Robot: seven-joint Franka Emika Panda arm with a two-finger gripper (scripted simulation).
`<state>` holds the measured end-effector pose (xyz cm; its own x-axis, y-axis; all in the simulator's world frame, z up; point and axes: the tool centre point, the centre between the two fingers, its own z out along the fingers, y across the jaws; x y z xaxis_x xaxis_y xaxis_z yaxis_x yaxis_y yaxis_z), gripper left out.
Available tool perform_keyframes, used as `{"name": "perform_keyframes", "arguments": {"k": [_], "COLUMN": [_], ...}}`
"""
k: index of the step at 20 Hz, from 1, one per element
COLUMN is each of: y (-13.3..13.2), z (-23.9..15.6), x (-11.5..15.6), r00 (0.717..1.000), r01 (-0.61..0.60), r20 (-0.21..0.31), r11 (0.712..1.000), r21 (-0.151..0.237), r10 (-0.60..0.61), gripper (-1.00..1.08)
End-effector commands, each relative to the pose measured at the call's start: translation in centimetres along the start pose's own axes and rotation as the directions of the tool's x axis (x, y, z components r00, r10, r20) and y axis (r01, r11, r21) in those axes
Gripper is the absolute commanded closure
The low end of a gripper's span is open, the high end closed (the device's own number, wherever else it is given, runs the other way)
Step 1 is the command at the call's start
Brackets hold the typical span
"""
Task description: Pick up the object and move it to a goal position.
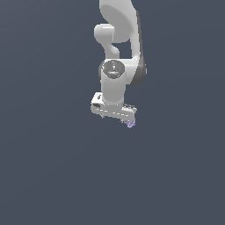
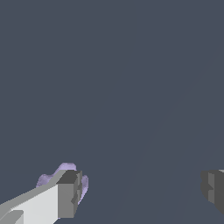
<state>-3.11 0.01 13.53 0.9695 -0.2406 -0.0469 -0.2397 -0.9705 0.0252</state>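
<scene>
Pincer (image 1: 115, 115) spread wide over the counter (image 1: 48, 176); the lavender blob (image 1: 130, 123) sits beside one finger (image 2: 65, 194), apparently outside the gap. Recentre so the blob lies between both fingers before closing.

One finger (image 2: 65, 194) hides most of the lavender blob (image 2: 65, 167) in the wrist view, and the picture's edges cut off both fingers. In the exterior view the blob (image 1: 130, 123) is small but visible just below the gripper, and the arm (image 1: 117, 26) runs off the top edge.
</scene>
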Motion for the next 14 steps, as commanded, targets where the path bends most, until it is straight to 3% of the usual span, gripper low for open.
{"name": "perform_keyframes", "arguments": {"k": [1,14], "y": [-1.1,-6.3], "z": [0.5,3.2], "x": [-0.7,-4.8], "r00": [0.999,0.96], "r01": [-0.044,-0.279], "r20": [-0.004,-0.023], "r11": [0.999,0.96], "r21": [0.002,0.022], "r10": [0.044,0.28], "gripper": [-0.92,-0.92]}}
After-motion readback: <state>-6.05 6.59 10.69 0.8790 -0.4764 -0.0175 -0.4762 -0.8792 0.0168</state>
